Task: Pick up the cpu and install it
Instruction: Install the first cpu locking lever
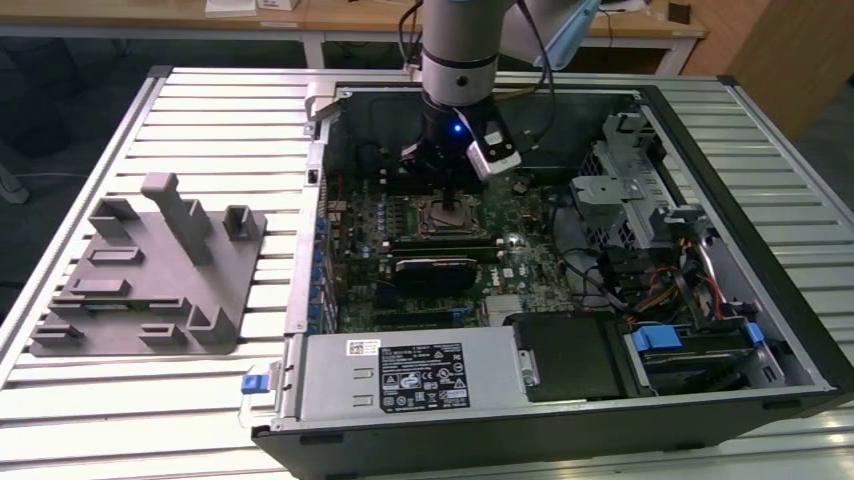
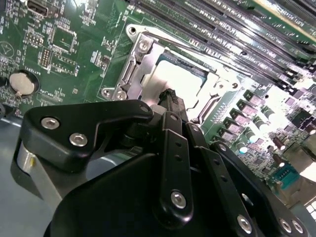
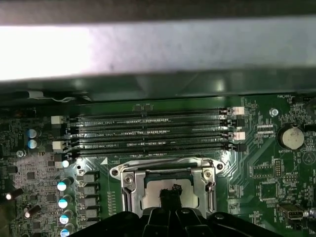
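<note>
The cpu (image 2: 183, 79) lies flat in the motherboard socket, its shiny silver top framed by the metal retention bracket (image 2: 129, 74); the first wrist view shows the cpu (image 3: 157, 189) pale under the fingertips. My gripper (image 2: 170, 97) hangs right above the socket, its black fingers drawn together to one tip over the chip's near edge, with nothing seen between them. In the exterior view the gripper (image 1: 449, 188) stands upright inside the open computer case, just over the socket (image 1: 449, 214).
Memory slots (image 3: 148, 132) run beside the socket, and a coin battery (image 3: 290, 137) sits past them. A black block (image 1: 435, 268) lies below the socket, with the power supply (image 1: 400, 375) at the case front. The grey fixture plate (image 1: 147, 270) rests on the slatted table at the exterior view's left.
</note>
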Available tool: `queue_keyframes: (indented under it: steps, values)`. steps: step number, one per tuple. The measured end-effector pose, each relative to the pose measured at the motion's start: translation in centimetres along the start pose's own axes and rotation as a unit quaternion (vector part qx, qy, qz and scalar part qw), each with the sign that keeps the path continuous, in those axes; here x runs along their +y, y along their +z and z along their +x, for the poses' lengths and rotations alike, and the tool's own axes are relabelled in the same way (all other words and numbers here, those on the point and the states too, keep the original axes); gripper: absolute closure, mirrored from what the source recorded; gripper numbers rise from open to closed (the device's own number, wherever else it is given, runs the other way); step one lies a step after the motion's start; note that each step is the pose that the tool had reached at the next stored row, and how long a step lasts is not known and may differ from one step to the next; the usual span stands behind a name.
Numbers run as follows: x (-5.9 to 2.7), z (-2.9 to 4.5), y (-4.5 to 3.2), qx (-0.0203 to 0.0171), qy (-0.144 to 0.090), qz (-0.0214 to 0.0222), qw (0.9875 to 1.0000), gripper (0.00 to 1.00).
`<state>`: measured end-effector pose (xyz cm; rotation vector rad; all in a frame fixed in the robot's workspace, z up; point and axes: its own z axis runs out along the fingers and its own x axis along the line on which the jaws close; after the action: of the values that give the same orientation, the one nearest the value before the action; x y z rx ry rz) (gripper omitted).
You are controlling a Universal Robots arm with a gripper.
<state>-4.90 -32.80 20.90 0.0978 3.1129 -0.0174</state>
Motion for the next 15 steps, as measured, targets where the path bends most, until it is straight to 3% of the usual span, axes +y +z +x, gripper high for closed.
queue_keyframes:
  steps: [10,15]
  values:
    - [-0.51,-0.07,0.01,0.0001,0.004,0.0001,1.0,0.89]
    - [-0.51,-0.09,-0.74,0.0,0.004,0.0001,1.0,0.89]
